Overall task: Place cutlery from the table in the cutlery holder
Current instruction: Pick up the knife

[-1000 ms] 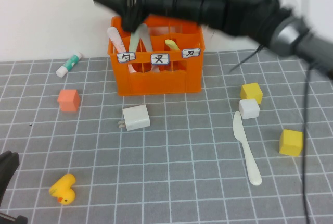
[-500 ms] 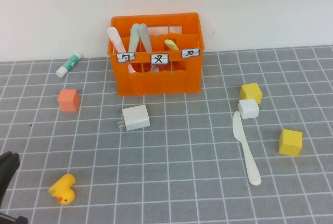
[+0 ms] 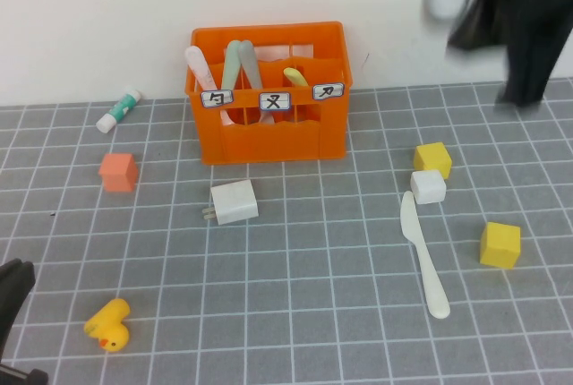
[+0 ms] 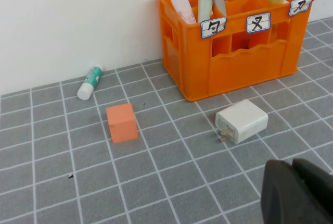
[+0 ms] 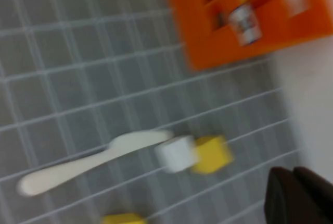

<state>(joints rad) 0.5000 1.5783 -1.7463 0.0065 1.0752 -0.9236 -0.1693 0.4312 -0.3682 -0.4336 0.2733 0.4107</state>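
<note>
The orange cutlery holder (image 3: 267,103) stands at the back by the wall. A pink spoon (image 3: 199,64), a mint-green spoon (image 3: 233,61), a grey fork (image 3: 250,63) and a yellow knife (image 3: 295,75) stand in its compartments. A cream-white knife (image 3: 423,255) lies flat on the table at the right; the right wrist view shows it (image 5: 88,161) too. My right gripper (image 5: 294,195) is shut and empty. It hangs blurred at the far right (image 3: 524,89), well above the table and beyond that knife. At the near left edge, my left gripper (image 3: 11,291) rests shut with nothing in it.
A glue stick (image 3: 119,110) and an orange cube (image 3: 118,171) lie left of the holder. A white charger (image 3: 235,202) sits in front of it. A yellow duck (image 3: 108,324) is at the near left. Yellow cubes (image 3: 432,158) (image 3: 500,243) and a white cube (image 3: 428,186) flank the cream knife.
My right arm was over the holder a second ago, left the view, and now shows blurred at the far right. The left arm has not moved.
</note>
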